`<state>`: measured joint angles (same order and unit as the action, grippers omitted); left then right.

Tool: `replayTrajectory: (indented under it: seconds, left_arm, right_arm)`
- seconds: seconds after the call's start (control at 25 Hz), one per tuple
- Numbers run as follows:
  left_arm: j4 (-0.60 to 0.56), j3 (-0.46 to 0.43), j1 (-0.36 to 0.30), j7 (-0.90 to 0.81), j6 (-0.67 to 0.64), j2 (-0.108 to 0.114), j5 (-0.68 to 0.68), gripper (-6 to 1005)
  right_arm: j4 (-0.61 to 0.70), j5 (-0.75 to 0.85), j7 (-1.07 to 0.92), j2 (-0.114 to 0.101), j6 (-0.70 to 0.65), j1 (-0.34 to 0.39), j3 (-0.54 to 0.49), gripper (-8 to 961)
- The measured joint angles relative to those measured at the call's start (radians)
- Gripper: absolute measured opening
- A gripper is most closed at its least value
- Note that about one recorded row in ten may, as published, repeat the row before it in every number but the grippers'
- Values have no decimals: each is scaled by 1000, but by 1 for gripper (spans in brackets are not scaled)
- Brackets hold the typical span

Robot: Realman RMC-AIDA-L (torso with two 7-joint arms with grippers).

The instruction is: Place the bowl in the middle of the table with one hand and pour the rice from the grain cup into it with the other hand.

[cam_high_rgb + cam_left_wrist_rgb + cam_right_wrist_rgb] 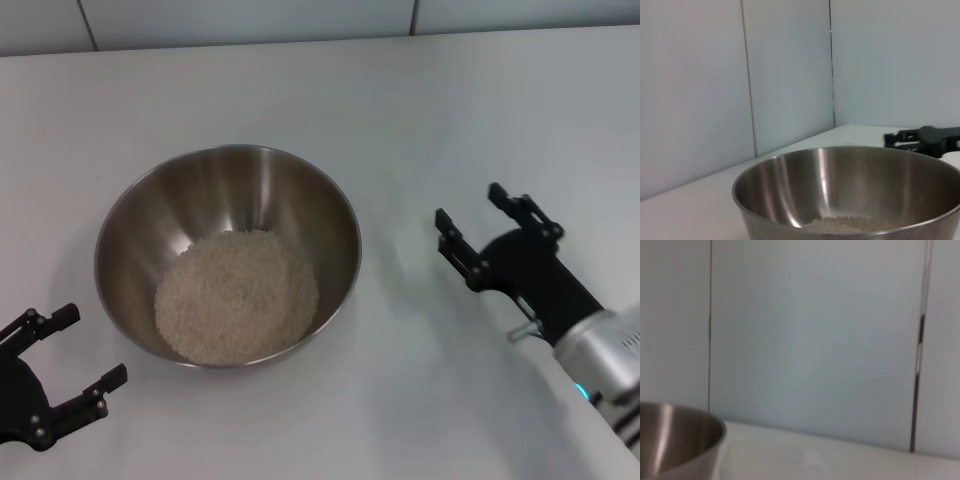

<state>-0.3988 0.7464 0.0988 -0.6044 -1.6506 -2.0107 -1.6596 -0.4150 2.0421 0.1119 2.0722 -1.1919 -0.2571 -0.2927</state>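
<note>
The bowl (228, 255), large, round and steel, stands on the table (450, 110) left of the middle. The rice (237, 295) lies as a beige heap in its bottom. My left gripper (95, 343) is open and empty near the front left, close to the bowl's rim but apart from it. My right gripper (468, 203) is open and empty to the right of the bowl. The left wrist view shows the bowl (840, 195), some rice (840, 224) and the right gripper (925, 140) beyond. The bowl's rim also shows in the right wrist view (675, 440). I cannot make out the grain cup for certain.
A pale panelled wall (250, 20) runs along the table's far edge. A faint translucent patch (415, 260) lies on the table between the bowl and my right gripper; I cannot tell what it is.
</note>
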Motion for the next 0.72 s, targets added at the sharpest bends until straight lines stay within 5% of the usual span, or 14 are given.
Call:
replayTrajectory:
  seconds: [0.28,0.72]
  left_arm:
    - [0,-1,-11,1,-7,1,0,834]
    - [0,-1,-12,4,-12,-4,0,834]
  right_arm:
    - [221,226,-243,-11,-333,40,185,754]
    - [283,381,-331,11,-312,-33,227,756]
